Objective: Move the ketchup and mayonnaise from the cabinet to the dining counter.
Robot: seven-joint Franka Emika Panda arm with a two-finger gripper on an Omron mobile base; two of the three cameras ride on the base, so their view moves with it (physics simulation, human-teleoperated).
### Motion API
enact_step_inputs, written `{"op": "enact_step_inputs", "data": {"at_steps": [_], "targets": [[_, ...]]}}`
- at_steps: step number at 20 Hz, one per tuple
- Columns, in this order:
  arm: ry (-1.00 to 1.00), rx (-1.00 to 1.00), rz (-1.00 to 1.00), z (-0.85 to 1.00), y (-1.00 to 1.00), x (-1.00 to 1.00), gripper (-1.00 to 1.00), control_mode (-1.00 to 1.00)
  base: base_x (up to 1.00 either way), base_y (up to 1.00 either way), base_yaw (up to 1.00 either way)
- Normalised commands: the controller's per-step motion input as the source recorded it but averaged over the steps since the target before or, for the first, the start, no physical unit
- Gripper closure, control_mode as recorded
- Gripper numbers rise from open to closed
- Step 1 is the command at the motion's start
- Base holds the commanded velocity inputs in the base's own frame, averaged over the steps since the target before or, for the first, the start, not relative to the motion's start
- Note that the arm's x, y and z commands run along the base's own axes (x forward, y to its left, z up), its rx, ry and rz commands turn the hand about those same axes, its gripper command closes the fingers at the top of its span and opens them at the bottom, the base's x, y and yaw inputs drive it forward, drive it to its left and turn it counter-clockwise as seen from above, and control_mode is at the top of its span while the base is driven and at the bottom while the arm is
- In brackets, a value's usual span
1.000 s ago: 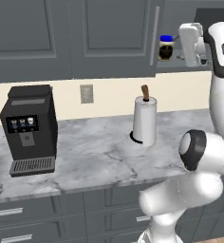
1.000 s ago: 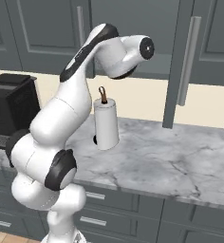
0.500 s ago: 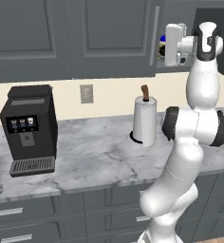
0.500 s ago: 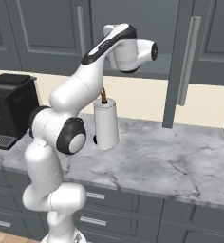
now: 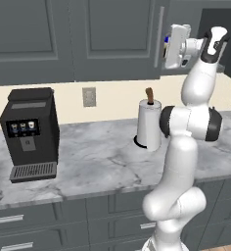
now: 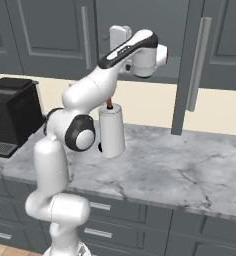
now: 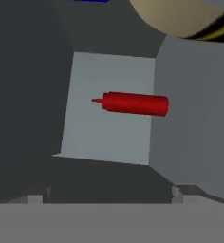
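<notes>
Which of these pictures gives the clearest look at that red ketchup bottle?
The hand view: the ketchup lies across the middle of it, whole, nozzle and body plain against the cabinet's pale inner wall. In the left base view and the right base view the robot's hand and arm stand before that spot.

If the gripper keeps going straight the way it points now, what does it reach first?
Most likely the ketchup: in the hand view it sits near centre, ahead of the open gripper, against the cabinet back wall. The mayonnaise lies off at the frame's edge, probably nearer. Depth is hard to judge.
</notes>
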Motion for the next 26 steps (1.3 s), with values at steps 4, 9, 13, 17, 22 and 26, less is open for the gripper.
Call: {"op": "enact_step_inputs", "data": {"at_steps": [4, 9, 13, 17, 22, 26], "targets": [[0.0, 0.03, 0.21, 0.0, 0.47, -0.96, -1.0, -1.0, 0.0, 0.0, 0.0], [0.0, 0.01, 0.17, 0.0, 0.52, -1.0, -1.0, -1.0, 0.0, 0.0, 0.0], [0.0, 0.01, 0.15, 0.0, 0.54, -1.0, -1.0, -1.0, 0.0, 0.0, 0.0], [0.0, 0.0, 0.12, 0.0, 0.76, -1.0, -1.0, -1.0, 0.0, 0.0, 0.0], [0.0, 0.0, 0.09, 0.0, 1.0, -1.0, -1.0, -1.0, 0.0, 0.0, 0.0], [-0.07, 0.0, 0.07, 0.0, 1.0, -1.0, -1.0, -1.0, 0.0, 0.0, 0.0]]}}
